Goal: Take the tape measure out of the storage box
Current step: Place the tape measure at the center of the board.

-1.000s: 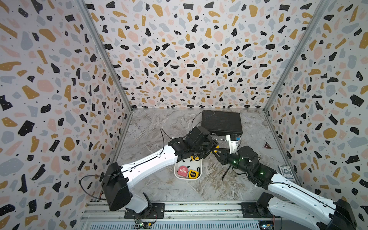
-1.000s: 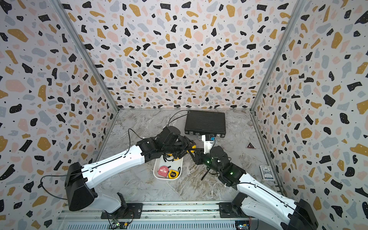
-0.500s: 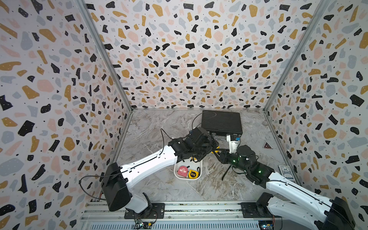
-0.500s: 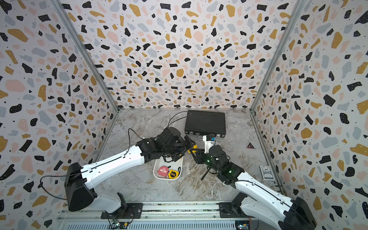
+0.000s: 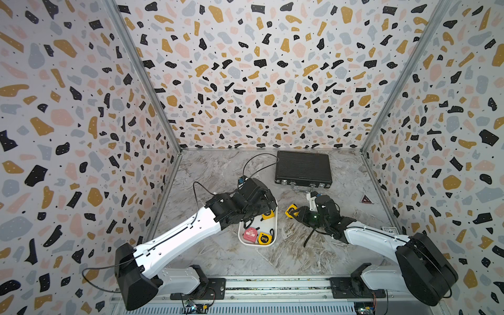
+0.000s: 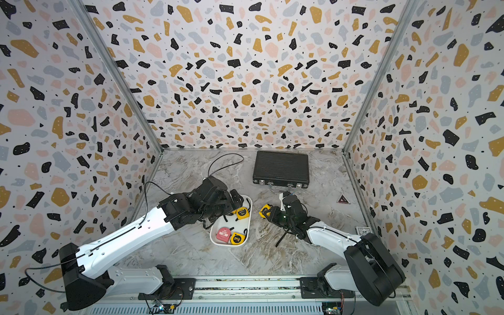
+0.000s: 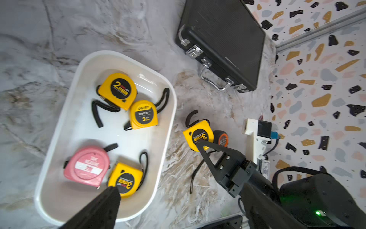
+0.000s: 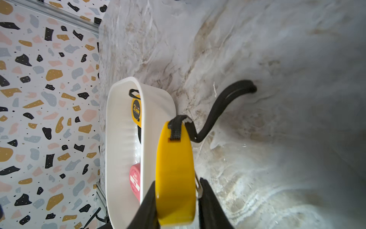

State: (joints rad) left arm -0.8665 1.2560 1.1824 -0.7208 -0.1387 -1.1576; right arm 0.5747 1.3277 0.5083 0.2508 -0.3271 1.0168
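While the left arm (image 5: 177,237) reaches over the storage box (image 5: 270,226), its wrist hides the box's far end in both top views; its jaws stand spread wide and empty. At the near end a pink measure (image 5: 250,234) and a yellow one (image 5: 264,238) lie side by side. Just beside the box, outside it, the jaws of the right arm (image 5: 368,237) pinch the tape measure (image 5: 291,211) by its flat faces, black strap trailing. Behind it an orange-and-black round thing (image 7: 221,138) is half hidden. Farthest back, a black briefcase (image 5: 302,169) lies shut on the worktop (image 5: 218,169).
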